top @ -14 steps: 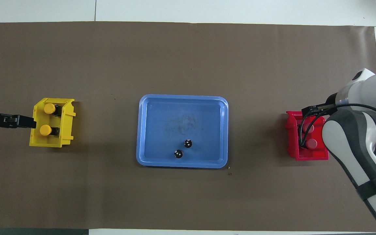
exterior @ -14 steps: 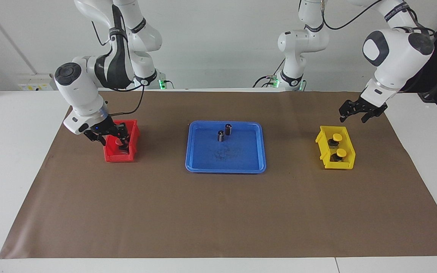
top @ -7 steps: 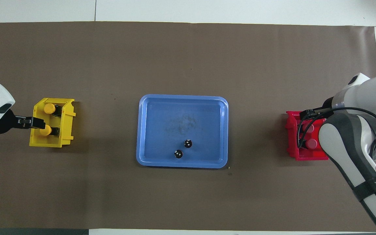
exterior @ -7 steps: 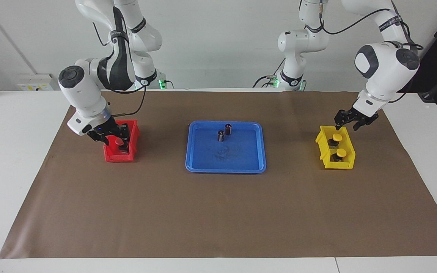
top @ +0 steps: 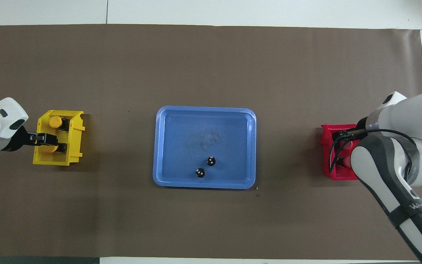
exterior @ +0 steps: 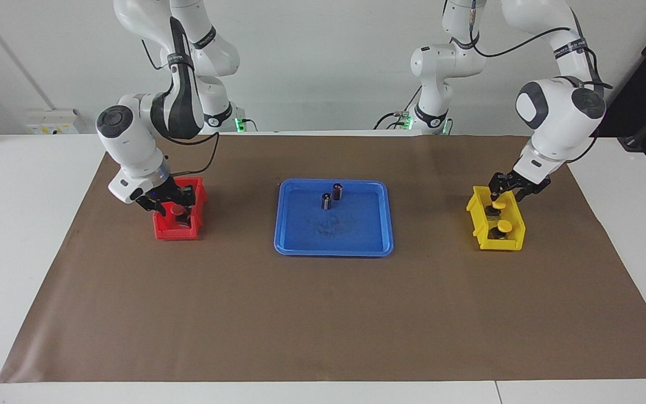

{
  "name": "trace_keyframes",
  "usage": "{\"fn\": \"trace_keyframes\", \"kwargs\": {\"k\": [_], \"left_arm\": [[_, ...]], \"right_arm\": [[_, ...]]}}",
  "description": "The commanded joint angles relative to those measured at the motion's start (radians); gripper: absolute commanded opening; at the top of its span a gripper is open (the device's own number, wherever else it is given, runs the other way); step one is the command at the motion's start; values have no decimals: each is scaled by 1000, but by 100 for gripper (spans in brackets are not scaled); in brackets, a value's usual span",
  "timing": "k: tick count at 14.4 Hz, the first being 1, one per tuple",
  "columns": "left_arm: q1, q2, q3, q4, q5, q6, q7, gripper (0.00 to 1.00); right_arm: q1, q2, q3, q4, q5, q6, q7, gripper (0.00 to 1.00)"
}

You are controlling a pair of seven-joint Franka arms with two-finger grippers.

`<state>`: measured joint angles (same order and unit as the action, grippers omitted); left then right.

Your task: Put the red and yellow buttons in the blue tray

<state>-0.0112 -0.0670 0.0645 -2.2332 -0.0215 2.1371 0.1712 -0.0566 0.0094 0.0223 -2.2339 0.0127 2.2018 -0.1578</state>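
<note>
Both arms work at once: the left hand (exterior: 503, 189) is still coming down above a yellow button (exterior: 498, 205) in its bin (exterior: 516, 238), the right hand (exterior: 174, 206) around a red button (exterior: 177, 209) in its bin (exterior: 161, 231); whether the right grips, I cannot tell. The blue tray (exterior: 356, 247) between waits.

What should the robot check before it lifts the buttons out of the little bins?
1. Left gripper down in the small yellow plastic bin at the nearer yellow mushroom-cap button: not yet, still above it.
2. Right gripper in the small red plastic bin at a red mushroom-cap button: ok.
3. Firm grip on the red button: cannot tell.
4. Wide shallow blue plastic tray has bare floor for buttons: ok.
5. Two dark capless cylinders stand at the tray's robot-side end, away from its middle: ok.
</note>
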Motion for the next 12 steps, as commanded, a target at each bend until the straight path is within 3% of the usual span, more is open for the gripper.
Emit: {"fn": "trace_keyframes", "kwargs": {"k": [1, 4, 9, 12], "left_arm": [[-6, 7, 3, -31, 18, 56, -22, 75], [0, 9, 3, -86, 18, 121, -22, 75], [-1, 9, 3, -92, 18, 130, -24, 75], [-6, 9, 3, -92, 18, 135, -39, 66]], "right_arm": [[-12, -26, 2, -29, 16, 18, -40, 70], [-20, -29, 2, -42, 16, 25, -52, 70], [-20, -43, 2, -87, 16, 68, -59, 69], [-20, -43, 2, -89, 16, 70, -80, 62]]}}
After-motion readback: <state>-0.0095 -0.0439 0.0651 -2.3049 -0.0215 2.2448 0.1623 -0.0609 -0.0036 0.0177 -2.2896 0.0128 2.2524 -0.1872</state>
